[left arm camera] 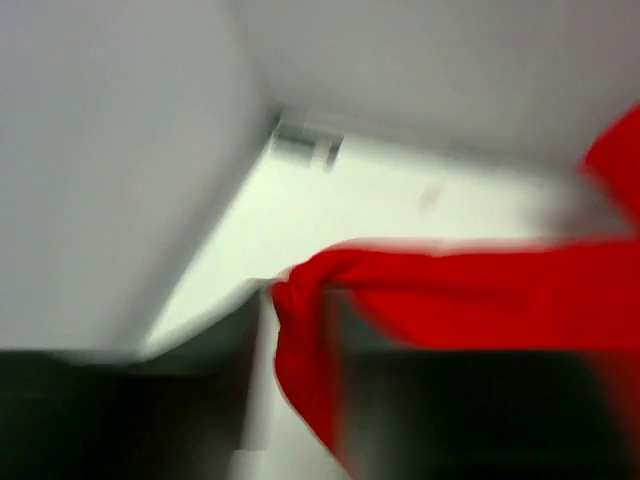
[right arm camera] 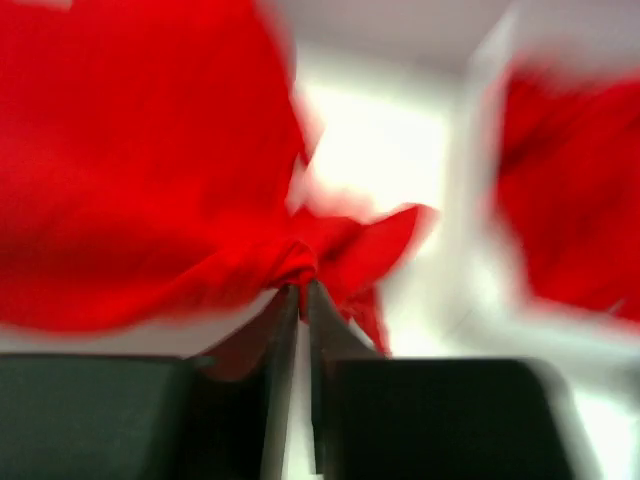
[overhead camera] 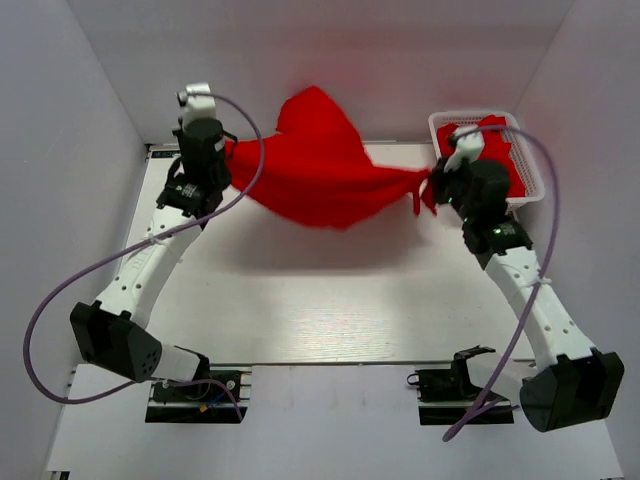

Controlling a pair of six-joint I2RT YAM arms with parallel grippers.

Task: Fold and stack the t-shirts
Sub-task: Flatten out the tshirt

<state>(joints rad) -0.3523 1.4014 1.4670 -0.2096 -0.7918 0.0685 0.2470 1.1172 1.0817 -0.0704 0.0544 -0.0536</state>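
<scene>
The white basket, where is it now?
In the top view the white basket sits at the far right corner of the table, just behind the right gripper, holding red cloth.

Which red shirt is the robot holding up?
The shirt stretched in the air between both pairs of jaws; the other red cloth lies bunched in the white basket.

A white mesh basket (overhead camera: 470, 114) sits at two o'clock on the pale worktop (overhead camera: 320, 300). Plain white walls (overhead camera: 330, 50) enclose the worktop at nine, twelve and three o'clock.
</scene>
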